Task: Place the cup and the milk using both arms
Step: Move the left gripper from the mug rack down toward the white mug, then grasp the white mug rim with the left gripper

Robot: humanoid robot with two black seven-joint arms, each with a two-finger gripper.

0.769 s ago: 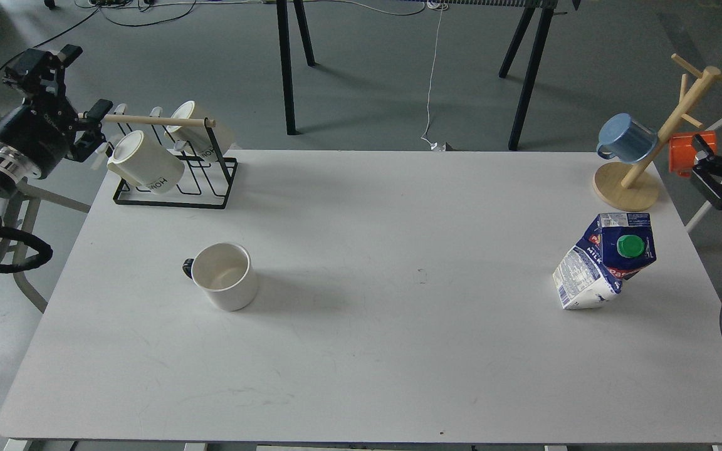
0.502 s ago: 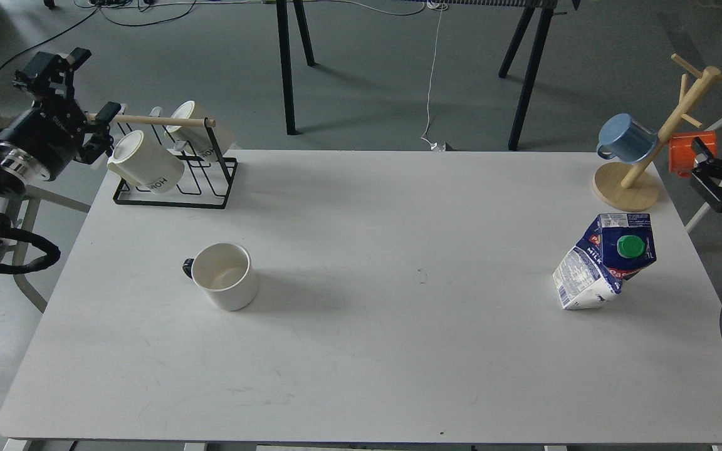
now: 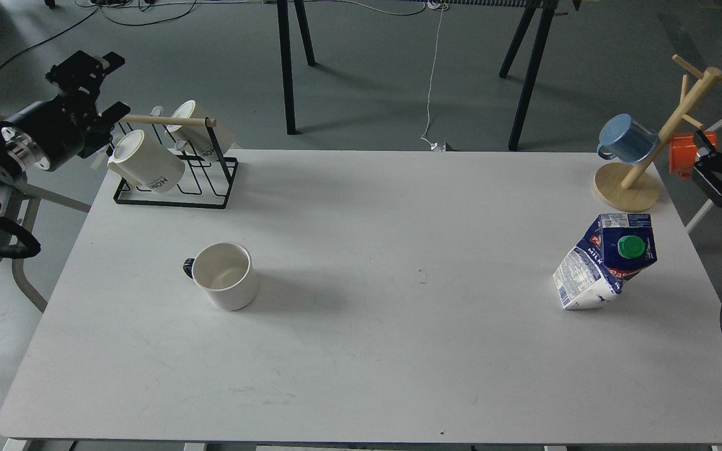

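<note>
A white cup (image 3: 225,275) with a dark handle on its left stands upright on the left half of the white table (image 3: 361,351). A blue and white milk carton (image 3: 608,260) with a green cap stands tilted on the right half. My left gripper (image 3: 105,88) is open and empty, off the table's far left corner, next to the mug rack and well away from the cup. My right gripper (image 3: 706,164) is at the right edge beside the orange mug, open and empty, behind and right of the carton.
A black wire rack (image 3: 176,178) with two cream mugs and a wooden bar stands at the back left. A wooden mug tree (image 3: 633,181) with a blue mug (image 3: 625,139) and an orange mug (image 3: 680,153) stands at the back right.
</note>
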